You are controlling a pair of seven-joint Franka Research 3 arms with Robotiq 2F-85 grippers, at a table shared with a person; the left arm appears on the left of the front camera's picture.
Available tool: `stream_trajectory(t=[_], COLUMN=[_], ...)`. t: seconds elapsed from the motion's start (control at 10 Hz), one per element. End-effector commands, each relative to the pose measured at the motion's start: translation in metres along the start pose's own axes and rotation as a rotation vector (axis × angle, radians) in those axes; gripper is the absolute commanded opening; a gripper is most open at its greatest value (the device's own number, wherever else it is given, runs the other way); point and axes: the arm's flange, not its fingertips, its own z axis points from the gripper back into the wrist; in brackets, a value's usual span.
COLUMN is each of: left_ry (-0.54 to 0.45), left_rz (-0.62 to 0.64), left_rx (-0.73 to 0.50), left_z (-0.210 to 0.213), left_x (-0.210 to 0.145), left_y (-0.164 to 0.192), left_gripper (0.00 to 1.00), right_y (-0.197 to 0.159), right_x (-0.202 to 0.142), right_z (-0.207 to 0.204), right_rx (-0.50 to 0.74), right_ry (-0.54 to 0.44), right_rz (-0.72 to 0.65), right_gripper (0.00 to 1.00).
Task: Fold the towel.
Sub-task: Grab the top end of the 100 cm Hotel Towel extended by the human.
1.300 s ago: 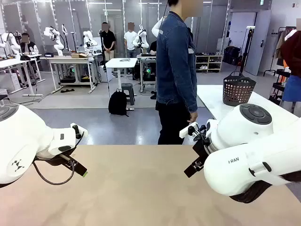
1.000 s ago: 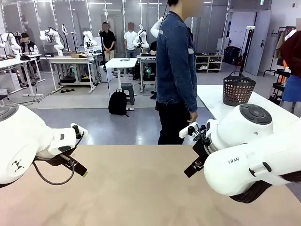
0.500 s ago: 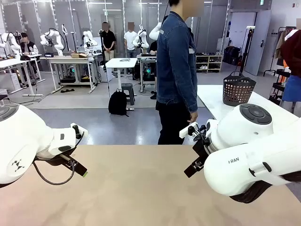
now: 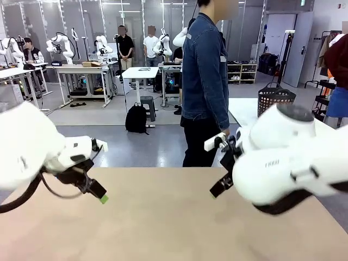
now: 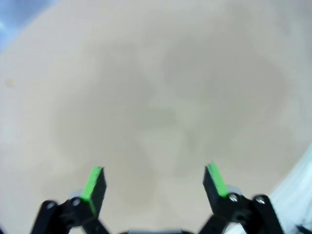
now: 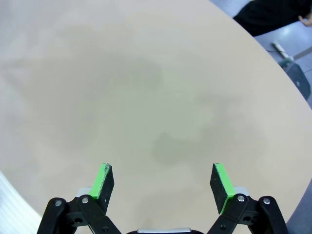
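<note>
Gaping left fingers (image 5: 93, 183), right fingers (image 6: 104, 181), person (image 4: 204, 81) opposite

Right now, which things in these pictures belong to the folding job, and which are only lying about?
Job: left end effector, open; right end effector, open; beige tabletop under both; possibly the person in a blue denim jacket.
Lying about: dark perforated plastic basket on the white table; black fabric backpack, far off.

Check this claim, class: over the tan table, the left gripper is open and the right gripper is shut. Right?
Not quite. The right gripper is open too, its green pads wide apart in the right wrist view. The left gripper is open over the tan table, as stated.
</note>
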Motion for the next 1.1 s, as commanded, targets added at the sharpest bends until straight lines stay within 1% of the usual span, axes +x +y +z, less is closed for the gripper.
stream_trajectory(t=[0.0,0.1,0.2,0.3,0.4,0.5,0.6,0.7,0.8,0.9,1.0], left_ry=[0.083,0.061,0.026,0.005,-0.041,-0.111,-0.199,-0.259,-0.319,-0.339,-0.365], left_rz=[0.053,0.07,0.068,0.08,0.096,0.128,0.186,0.174,0.23,0.336,0.377], left_rx=[-0.165,-0.281,-0.435,-0.591,-0.702,-0.782,-0.86,-0.943,-0.981,-1.003,-1.026], left_z=[0.065,0.096,0.129,0.158,0.175,0.188,0.201,0.211,0.212,0.208,0.202], left_x=[0.016,0.013,0.003,-0.018,-0.043,-0.075,-0.113,-0.156,-0.182,-0.201,-0.217], left_y=[0.028,0.04,0.057,0.083,0.112,0.141,0.17,0.2,0.225,0.247,0.264], left_gripper=[1.0,1.0,1.0,1.0,1.0,1.0,1.0,1.0,1.0,1.0,1.0], right_y=[-0.026,-0.039,-0.056,-0.082,-0.108,-0.135,-0.16,-0.184,-0.202,-0.217,-0.229], right_x=[0.016,0.013,0.002,-0.021,-0.049,-0.083,-0.121,-0.155,-0.176,-0.192,-0.205], right_z=[0.063,0.09,0.116,0.14,0.156,0.168,0.18,0.185,0.183,0.181,0.178], right_rx=[0.149,0.259,0.425,0.596,0.678,0.737,0.817,0.846,0.879,0.899,0.886], right_ry=[0.001,-0.013,-0.049,-0.115,-0.184,-0.249,-0.313,-0.347,-0.35,-0.356,-0.35], right_rz=[0.007,-0.008,-0.045,-0.096,-0.143,-0.191,-0.245,-0.318,-0.357,-0.396,-0.46], right_gripper=[1.0,1.0,1.0,1.0,1.0,1.0,1.0,1.0,1.0,1.0,1.0])
